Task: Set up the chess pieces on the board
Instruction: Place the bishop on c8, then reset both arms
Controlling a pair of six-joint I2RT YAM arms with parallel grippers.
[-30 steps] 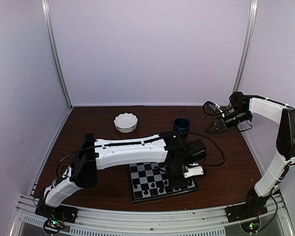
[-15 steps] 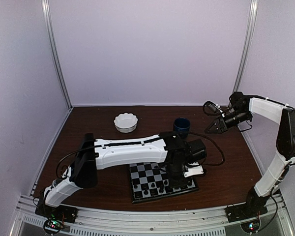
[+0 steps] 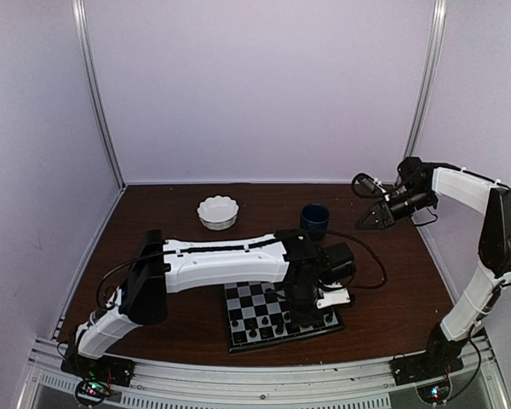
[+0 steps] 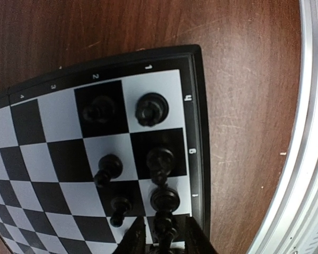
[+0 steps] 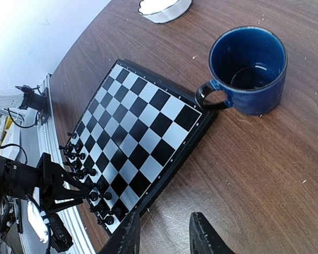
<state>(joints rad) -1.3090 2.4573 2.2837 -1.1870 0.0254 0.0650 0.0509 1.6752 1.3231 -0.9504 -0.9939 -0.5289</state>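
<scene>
The board [image 3: 243, 300] lies at the near middle of the table. Several black chess pieces [image 4: 153, 108] stand upright on its two rows by the near edge, also seen as chess pieces [image 5: 90, 196] in the right wrist view. My left gripper [image 4: 164, 226] points down over the board's near right corner. It is open, its fingers [image 4: 135, 235] straddling one upright piece [image 4: 165, 219] with a narrow gap on each side. My right gripper [image 5: 164, 225] hangs open and empty, raised over the table's far right [image 3: 364, 223].
A dark blue mug [image 5: 247, 69] stands just beyond the board's far right corner, its handle toward the board. A white scalloped bowl [image 3: 218, 212] sits at the back left. The metal rail [image 4: 307, 159] runs close along the board's near edge.
My left gripper's jaws have parted from the piece they were shut on, and the wrist has shifted slightly left. The piece stays standing. The right arm has not moved.
</scene>
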